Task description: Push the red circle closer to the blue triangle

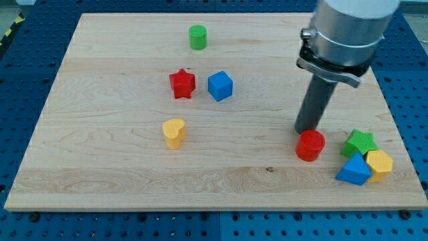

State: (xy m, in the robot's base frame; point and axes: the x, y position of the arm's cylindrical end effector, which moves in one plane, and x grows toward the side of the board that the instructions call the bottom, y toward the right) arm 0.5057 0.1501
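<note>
The red circle [310, 145] stands at the view's lower right of the wooden board. The blue triangle [354, 170] lies further right and a little lower, apart from the circle by a small gap. My tip [305, 130] rests just above the red circle's upper left edge, touching or nearly touching it. The dark rod rises from there to the grey arm body at the view's top right.
A green star [360, 142] and a yellow block [379, 165] sit against the blue triangle. A red star [182, 84] and a blue cube [220, 86] sit mid-board. A yellow heart [174, 132] lies below them, a green cylinder [197, 37] at the top. The board's right edge [400, 134] is close.
</note>
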